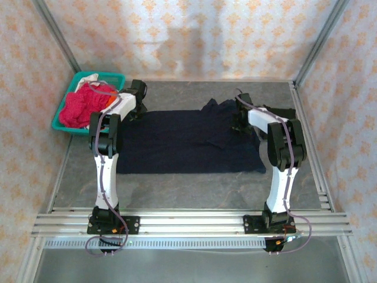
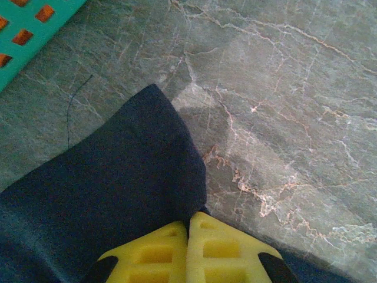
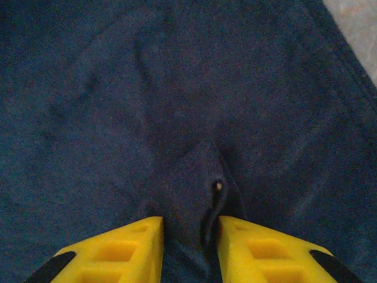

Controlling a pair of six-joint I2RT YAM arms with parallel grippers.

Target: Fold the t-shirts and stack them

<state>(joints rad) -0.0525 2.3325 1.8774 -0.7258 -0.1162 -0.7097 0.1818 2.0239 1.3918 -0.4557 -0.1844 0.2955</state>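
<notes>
left claw [image 2: 189,217] tight on navy t-shirt [image 1: 188,141] edge, right claw [image 3: 189,221] low, snug around its fold

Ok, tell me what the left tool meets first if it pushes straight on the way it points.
The navy t-shirt: the left tool is shut on its edge, with cloth bunched just ahead of it. Past that, likely the bare table, though depth is unclear. The teal basket lies aside.

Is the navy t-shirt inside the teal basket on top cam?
No, the navy t-shirt lies spread flat on the table, beside the teal basket, not in it.
</notes>
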